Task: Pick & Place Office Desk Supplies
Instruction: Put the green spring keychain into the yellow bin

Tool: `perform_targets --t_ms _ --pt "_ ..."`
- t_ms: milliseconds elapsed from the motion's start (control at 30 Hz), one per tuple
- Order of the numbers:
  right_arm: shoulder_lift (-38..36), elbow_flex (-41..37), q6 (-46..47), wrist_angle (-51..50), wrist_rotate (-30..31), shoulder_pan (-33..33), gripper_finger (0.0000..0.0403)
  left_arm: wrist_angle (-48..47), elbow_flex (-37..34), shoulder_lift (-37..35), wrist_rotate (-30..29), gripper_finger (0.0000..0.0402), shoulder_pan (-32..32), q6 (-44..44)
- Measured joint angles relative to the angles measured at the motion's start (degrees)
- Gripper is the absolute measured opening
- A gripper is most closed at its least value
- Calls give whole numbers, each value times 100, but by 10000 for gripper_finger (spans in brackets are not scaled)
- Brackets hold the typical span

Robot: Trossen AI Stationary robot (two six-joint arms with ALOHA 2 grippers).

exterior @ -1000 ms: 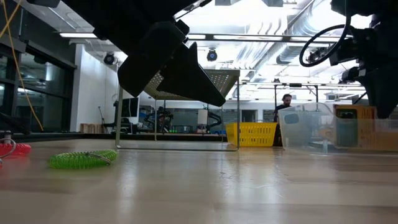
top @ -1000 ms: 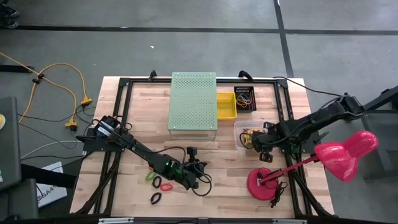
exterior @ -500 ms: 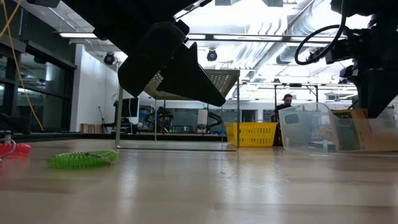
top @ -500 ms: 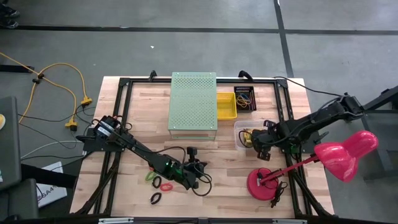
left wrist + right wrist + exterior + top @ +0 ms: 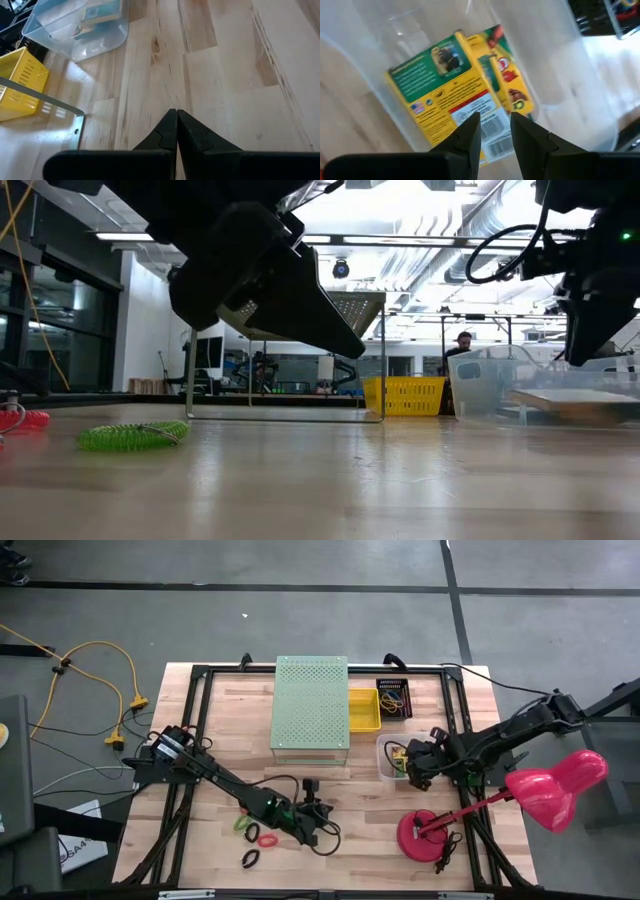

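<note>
Yellow-and-green crayon boxes [image 5: 460, 95] (2) lie in the clear bin [image 5: 560, 85] below the released right gripper [image 5: 495, 131].

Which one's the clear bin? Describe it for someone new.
Start at the large pale-green perforated box at the table's back middle. Toward the right arm stands a yellow tray; nearer the front than that is the clear bin, under the right gripper. It alone is see-through, with crayon boxes inside.

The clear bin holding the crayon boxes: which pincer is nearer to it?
Right. The right pincer hovers, open, directly over the clear bin; the left pincer, shut, sits off near the table's front middle.
</note>
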Motion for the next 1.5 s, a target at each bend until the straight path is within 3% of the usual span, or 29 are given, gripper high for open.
perform_targets --t_ms 233,367,533,933,1200,1500 --pt "0 0 -69 973 -1098 2 94 2 0 0 -2 1 0 0" --pt "0 0 -390 1955 -1374 2 94 0 0 0 -4 1 0 0" --pt "0 0 -828 2853 -1371 2 94 2 0 0 -6 1 0 1" --pt "0 0 -951 3322 -1404 2 94 -1 0 0 -10 1 0 1" --pt "0 0 -1501 4770 -1207 377 94 -101 0 -32 -19 1 -26 -23" --pt "35 0 -2060 5483 -865 780 94 -1503 -2 -747 48 1 -163 -1051"
